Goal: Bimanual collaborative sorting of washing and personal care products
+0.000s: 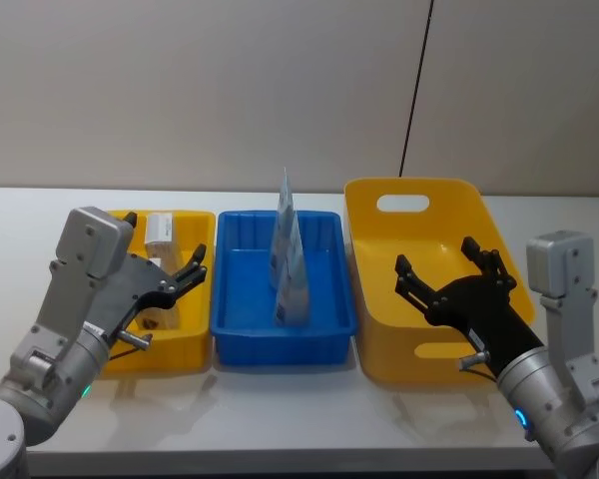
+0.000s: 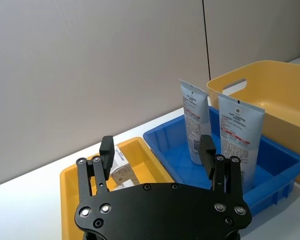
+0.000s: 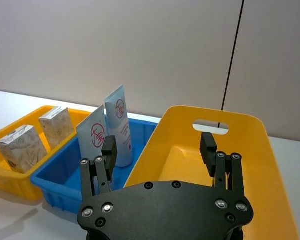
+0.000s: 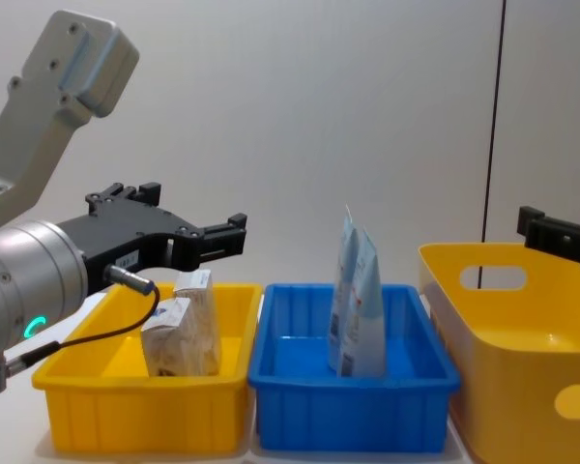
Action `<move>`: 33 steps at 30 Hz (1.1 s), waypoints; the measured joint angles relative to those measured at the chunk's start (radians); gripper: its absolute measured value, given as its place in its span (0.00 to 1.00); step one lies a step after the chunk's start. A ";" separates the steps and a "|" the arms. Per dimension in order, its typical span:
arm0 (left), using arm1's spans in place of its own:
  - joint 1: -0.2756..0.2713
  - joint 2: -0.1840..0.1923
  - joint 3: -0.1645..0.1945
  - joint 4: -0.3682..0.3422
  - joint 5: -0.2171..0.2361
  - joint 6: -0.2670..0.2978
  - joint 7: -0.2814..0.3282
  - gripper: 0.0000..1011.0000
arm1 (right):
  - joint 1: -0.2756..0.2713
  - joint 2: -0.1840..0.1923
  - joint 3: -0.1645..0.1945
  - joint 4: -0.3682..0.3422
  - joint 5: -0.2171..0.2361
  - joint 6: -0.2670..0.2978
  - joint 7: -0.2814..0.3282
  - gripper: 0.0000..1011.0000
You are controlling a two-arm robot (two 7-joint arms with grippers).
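Two cartons [image 4: 182, 333] below L fingers [image 4: 222, 234]; pouches [image 4: 358, 309] apart; L/R fingers [image 1: 409, 275] spread, empty.

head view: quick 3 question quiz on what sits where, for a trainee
1. Short answer: which is held over the large yellow bin, the left pincer or the right pincer?
2. True or false: the two pouches stand upright in the blue tray.
3. Pick one: the cartons sit in A) the small yellow tray, B) the blue tray, C) the large yellow bin.
Key: 1 right pincer; 2 true; 3 A.
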 joint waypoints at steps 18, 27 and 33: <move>0.000 0.000 0.000 0.000 0.000 0.000 0.000 0.99 | 0.000 0.000 0.000 0.000 0.000 0.000 0.000 0.99; 0.000 0.000 0.000 0.000 0.000 0.000 0.000 0.99 | 0.000 0.000 0.000 0.000 0.000 0.000 0.000 0.99; 0.000 0.000 0.000 0.000 0.000 0.000 0.000 0.99 | 0.000 0.000 0.000 0.000 0.000 0.000 0.000 0.99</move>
